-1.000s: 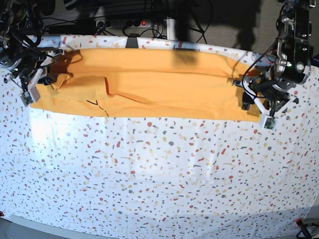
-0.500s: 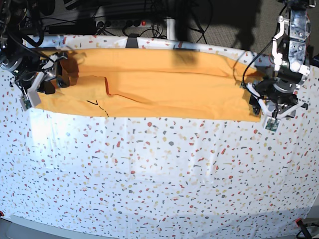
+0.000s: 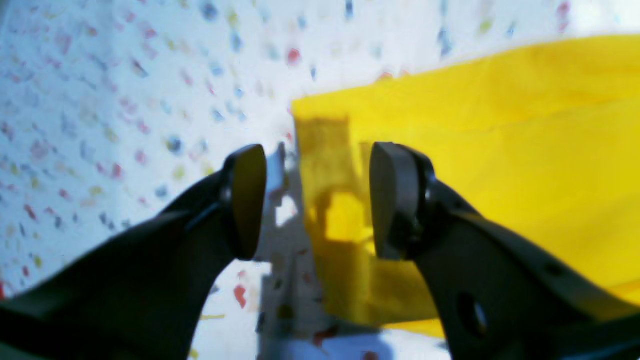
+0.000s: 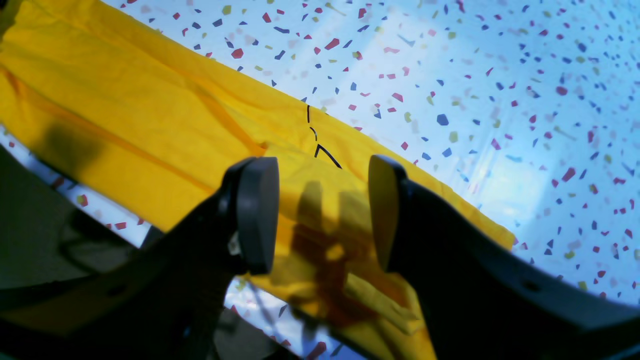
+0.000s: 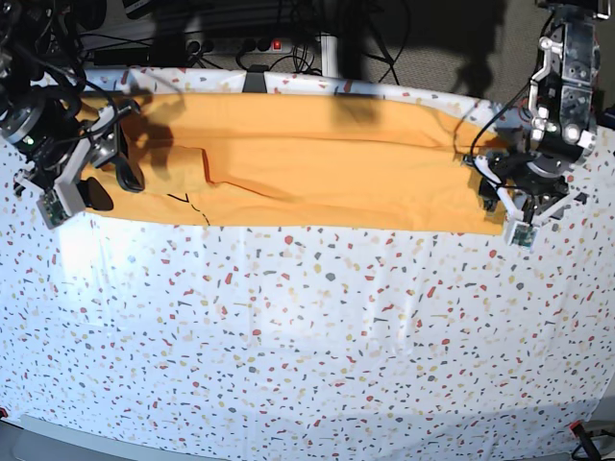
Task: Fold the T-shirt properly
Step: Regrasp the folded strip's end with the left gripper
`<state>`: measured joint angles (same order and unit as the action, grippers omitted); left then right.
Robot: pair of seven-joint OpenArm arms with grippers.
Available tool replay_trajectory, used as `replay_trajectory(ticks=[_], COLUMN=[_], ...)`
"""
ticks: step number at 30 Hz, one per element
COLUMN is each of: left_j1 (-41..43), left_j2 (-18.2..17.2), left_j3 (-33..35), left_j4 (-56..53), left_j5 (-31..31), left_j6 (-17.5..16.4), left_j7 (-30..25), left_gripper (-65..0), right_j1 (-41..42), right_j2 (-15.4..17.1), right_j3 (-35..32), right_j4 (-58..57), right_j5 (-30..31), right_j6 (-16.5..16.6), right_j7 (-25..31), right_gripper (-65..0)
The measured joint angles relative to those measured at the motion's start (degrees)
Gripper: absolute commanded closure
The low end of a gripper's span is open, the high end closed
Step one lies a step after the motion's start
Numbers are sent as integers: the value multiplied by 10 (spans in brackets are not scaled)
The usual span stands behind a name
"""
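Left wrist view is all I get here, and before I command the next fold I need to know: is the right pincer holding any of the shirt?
Observer: No. The right pincer stands open above the T-shirt, with nothing between its pads.
Operator: How is the shirt lying overall?
Observer: In the base view it is a long folded band across the far side of the speckled cloth.
Operator: Where does my left pincer sit on that band?
Observer: The left pincer is open at the band's end, on the base view's right, near the front corner.
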<state>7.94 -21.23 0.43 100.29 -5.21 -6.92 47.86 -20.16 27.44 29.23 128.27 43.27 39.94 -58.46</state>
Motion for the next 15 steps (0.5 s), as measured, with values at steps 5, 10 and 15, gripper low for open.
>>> replay_trajectory(ticks=[5, 10, 15], left_j1=[-39, -57, -57], left_j2=[-46, -54, -54], left_j3=[-1, -9, -18], left_j4=[-91, -120, -122], left_j5=[-154, -311, -348], left_j6=[-7, -102, -130], left_j7=[17, 61, 78], left_gripper=[-326, -326, -326], right_j1=[0, 0, 0], right_j2=[-2, -2, -2], right_j3=[0, 0, 0], right_j4=[17, 17, 17], right_j5=[19, 17, 17], right_j6=[0, 0, 0], right_j7=[-3, -5, -12], right_gripper=[-291, -291, -291])
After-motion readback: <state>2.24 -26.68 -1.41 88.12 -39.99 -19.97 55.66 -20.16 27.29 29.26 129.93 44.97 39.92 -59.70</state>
